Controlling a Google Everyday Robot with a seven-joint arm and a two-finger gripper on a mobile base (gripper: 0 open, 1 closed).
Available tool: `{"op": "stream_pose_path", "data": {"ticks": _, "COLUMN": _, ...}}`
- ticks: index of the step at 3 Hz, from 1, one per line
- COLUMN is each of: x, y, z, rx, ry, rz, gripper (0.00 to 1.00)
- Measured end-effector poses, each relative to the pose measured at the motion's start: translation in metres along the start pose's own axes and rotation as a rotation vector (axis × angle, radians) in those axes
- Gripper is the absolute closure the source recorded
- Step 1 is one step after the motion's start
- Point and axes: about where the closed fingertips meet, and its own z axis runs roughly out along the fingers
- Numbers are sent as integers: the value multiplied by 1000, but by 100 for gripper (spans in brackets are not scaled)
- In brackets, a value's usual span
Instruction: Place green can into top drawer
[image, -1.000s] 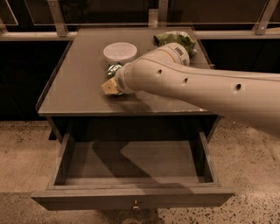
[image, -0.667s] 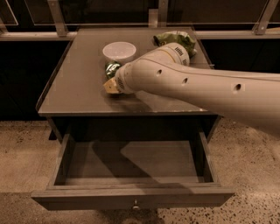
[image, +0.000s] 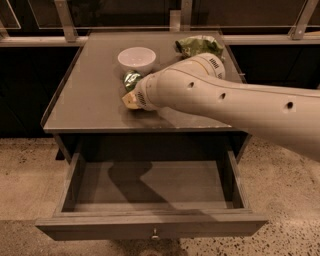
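- Gripper (image: 130, 98) low over the middle of the table top, all but hidden behind the thick end of the arm. Only a small yellowish tip peeks out there, and the gripper is closed, but whether it is holding anything cannot be told.
- Arm (image: 225, 100), a pale, thick tube dotted with dark holes, reaches in from the right edge of the frame, where it is cut off, and covers much of the table's right half.
- Table (image: 85, 100), a grey cabinet with a flat top, stands on a speckled floor (image: 25, 165). Part of its right front edge is hidden by the arm.
- Top drawer (image: 100, 229) stands pulled wide open under the table top, the arm's shadow falling across its bottom. A small metal knob (image: 155, 233) sits at the centre of the front panel.
- White bowl (image: 136, 59) sits upright toward the back of the table top.
- Green snack bag (image: 197, 46), crumpled, lies at the back right, its lower part hidden behind the arm.
- Green can (image: 131, 79) is on the table top just in front of the bowl and right beside the arm's end. Only part of its shiny side shows, and whether the gripper touches it cannot be made out.
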Motion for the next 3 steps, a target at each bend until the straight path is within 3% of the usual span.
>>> {"op": "stream_pose_path", "data": {"ticks": 1, "x": 2, "y": 16, "z": -30, "rx": -45, "ry": -34, "rz": 3, "gripper": 100}}
{"op": "stream_pose_path", "data": {"ticks": 2, "x": 2, "y": 40, "z": -54, "rx": -154, "ry": -34, "rz": 32, "gripper": 100}}
{"op": "stream_pose_path", "data": {"ticks": 3, "x": 17, "y": 65, "z": -111, "rx": -272, "ry": -41, "rz": 6, "gripper": 100}}
